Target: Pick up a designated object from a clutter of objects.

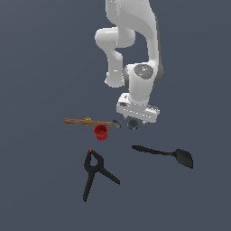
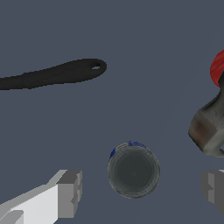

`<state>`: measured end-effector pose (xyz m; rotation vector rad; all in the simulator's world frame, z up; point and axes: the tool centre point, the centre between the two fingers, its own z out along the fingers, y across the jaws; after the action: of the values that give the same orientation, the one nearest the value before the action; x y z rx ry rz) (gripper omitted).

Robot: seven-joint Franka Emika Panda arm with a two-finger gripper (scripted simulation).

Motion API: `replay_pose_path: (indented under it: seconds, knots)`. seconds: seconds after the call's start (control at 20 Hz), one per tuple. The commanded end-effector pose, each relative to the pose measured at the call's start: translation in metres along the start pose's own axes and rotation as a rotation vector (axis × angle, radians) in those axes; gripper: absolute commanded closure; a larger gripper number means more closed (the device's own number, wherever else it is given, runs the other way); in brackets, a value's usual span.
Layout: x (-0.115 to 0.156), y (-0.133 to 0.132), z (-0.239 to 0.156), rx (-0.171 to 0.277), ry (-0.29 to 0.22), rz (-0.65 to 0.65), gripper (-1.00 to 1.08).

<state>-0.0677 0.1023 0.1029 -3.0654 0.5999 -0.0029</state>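
Note:
The small blue can [image 1: 132,125] with a dark grey top stands on the floor just under my gripper [image 1: 135,119]. In the wrist view the can [image 2: 133,170] sits between my two grey fingers [image 2: 70,192], which are spread wide on either side of it without touching it. My gripper [image 2: 142,190] is open and empty, and its fingertips look slightly above or level with the can's top. The red cup [image 1: 101,132] stands apart, on the exterior view's left of the can.
The wooden-handled hammer [image 1: 88,121] lies with its head [image 2: 208,131] close beside the can. The red cup's edge shows in the wrist view [image 2: 217,68]. The black spatula [image 1: 167,154] [image 2: 57,74] and the black spring clamp [image 1: 92,171] lie nearer the front.

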Motion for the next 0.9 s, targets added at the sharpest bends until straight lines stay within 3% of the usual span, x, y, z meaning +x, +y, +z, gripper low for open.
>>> replay_pose_path:
  seconds: [0.0, 0.35, 0.85]
  knots:
    - [-0.010, 0.002, 0.014, -0.005, 0.001, 0.030, -0.92]
    - [-0.028, 0.007, 0.036, -0.016, 0.002, 0.076, -0.92]
    - [-0.030, 0.008, 0.044, -0.018, 0.002, 0.080, -0.92]
